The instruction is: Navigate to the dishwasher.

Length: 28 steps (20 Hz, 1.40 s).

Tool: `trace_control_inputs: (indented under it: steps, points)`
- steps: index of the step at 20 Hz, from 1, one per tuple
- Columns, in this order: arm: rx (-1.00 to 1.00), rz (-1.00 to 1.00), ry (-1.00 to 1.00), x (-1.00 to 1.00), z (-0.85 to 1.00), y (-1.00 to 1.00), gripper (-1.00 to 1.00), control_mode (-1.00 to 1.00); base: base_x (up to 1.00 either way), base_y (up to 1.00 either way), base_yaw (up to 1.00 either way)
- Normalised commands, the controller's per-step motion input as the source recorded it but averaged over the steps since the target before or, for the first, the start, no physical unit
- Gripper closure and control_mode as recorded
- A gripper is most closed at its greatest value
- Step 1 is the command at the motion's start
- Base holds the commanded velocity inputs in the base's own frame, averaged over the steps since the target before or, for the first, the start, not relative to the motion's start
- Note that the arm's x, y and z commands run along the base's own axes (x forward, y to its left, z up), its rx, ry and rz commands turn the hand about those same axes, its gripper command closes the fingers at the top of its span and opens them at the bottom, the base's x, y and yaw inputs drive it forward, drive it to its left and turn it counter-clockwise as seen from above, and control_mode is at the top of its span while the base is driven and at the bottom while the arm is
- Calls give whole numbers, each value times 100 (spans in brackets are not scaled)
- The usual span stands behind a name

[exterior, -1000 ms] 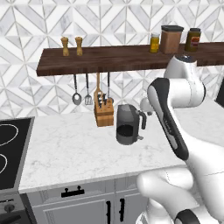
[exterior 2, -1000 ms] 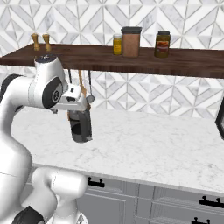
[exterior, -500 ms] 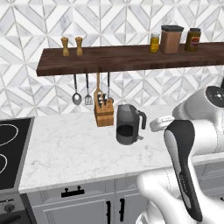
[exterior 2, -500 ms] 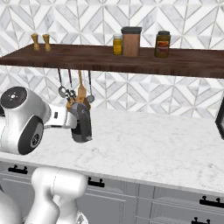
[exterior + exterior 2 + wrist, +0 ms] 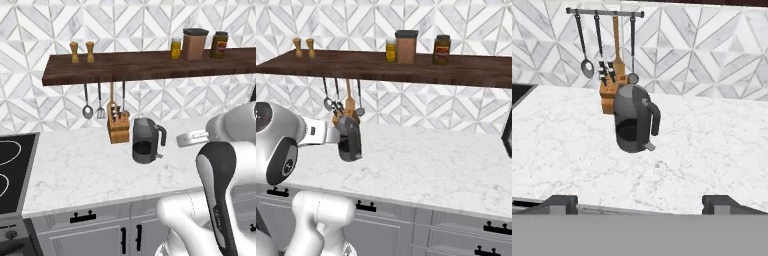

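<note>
The dishwasher is out of view. The counter-front stretches that show carry light grey cabinet doors (image 5: 107,234) and drawers (image 5: 466,227). My gripper (image 5: 642,204) is open, its two dark fingertips (image 5: 559,202) far apart at the bottom of the hand view, with nothing between them. It is level with the front edge of the white marble counter (image 5: 567,150) and looks across at a dark grey kettle (image 5: 633,125). My arm is folded low in front of the counter, with the hand (image 5: 192,137) to the kettle's right in the left base view.
The kettle (image 5: 146,141) stands beside a wooden knife block (image 5: 119,131), under hanging utensils (image 5: 99,102). A black-topped stove (image 5: 12,170) borders the counter's left end. A dark wooden shelf (image 5: 381,62) holds jars (image 5: 406,46) and shakers. A dark object (image 5: 507,132) sits at the right edge.
My arm has folded down from a raised pose to counter height. It now sits lower right in the left base view and lower left in the right one. The scene has not shifted.
</note>
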Motion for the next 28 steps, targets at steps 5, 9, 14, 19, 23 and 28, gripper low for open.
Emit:
trace_control_inputs:
  steps: [5,9,14,19,23,28]
  points:
    - [0,0,0,0,0,0,-100,100,-78,34,0]
    - [0,0,0,0,0,0,-100,100,-70,97,22]
    - [0,0,0,0,0,0,-100,100,0,38,89]
    - [0,0,0,0,0,0,-100,100,0,0,100]
    - [0,0,0,0,0,0,-100,100,0,0,100]
    - [0,0,0,0,0,0,-100,100,0,0,100]
